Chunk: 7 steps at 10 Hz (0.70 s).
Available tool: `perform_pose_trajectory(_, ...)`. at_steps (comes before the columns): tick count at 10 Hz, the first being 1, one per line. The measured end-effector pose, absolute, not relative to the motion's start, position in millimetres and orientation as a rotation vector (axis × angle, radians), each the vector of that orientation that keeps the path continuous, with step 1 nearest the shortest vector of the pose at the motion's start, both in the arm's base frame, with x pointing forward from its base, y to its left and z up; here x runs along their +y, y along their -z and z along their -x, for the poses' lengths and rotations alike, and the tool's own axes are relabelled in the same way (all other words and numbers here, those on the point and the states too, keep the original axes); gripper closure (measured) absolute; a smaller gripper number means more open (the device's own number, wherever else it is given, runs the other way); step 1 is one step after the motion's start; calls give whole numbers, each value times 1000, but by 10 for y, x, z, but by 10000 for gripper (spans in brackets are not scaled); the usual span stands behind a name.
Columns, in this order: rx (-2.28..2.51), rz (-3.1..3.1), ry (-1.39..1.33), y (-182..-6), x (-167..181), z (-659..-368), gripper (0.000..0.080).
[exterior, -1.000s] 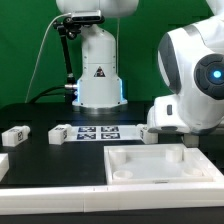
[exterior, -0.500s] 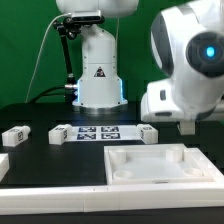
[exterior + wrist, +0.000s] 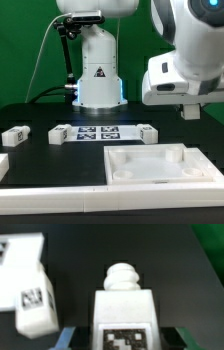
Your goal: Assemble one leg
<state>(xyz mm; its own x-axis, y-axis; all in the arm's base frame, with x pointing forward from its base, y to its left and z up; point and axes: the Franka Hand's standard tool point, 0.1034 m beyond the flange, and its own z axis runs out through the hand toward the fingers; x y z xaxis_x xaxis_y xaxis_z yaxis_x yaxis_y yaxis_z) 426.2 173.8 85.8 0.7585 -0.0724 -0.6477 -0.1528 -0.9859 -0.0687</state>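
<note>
In the wrist view my gripper [image 3: 123,339] is shut on a white leg [image 3: 123,308]. The leg has a black-and-white tag near the jaws, and its rounded knobbed end points away from me over the black table. One bluish fingertip [image 3: 68,336] shows beside the leg. In the exterior view my gripper [image 3: 190,108] hangs high at the right, above the table; the held leg is hard to make out there. The large white tray-like panel [image 3: 150,178] lies at the front.
Three more white tagged legs lie on the table at the exterior view's left [image 3: 15,135], left of centre [image 3: 60,133] and right of centre [image 3: 148,132]. The marker board [image 3: 100,131] lies between them. Another white tagged part [image 3: 30,291] lies beside the held leg in the wrist view.
The arm has risen from low beside the tray's far right corner to well above the table, with hardly any sideways shift in the exterior view.
</note>
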Motion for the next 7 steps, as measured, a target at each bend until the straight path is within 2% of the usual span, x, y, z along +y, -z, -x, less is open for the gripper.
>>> perform_pose_trajectory(2, 198, 2900, -823, -849, 1738, -4307, 515)
perform_pose_trajectory(3, 140, 2913, -694, -814, 1681, -4421, 514)
perform_pose_trajectory(4, 99, 2940, -533, -868, 1575, -4589, 514)
perform_pose_trajectory(7, -4, 3008, -66, -1211, 1435, -4940, 514)
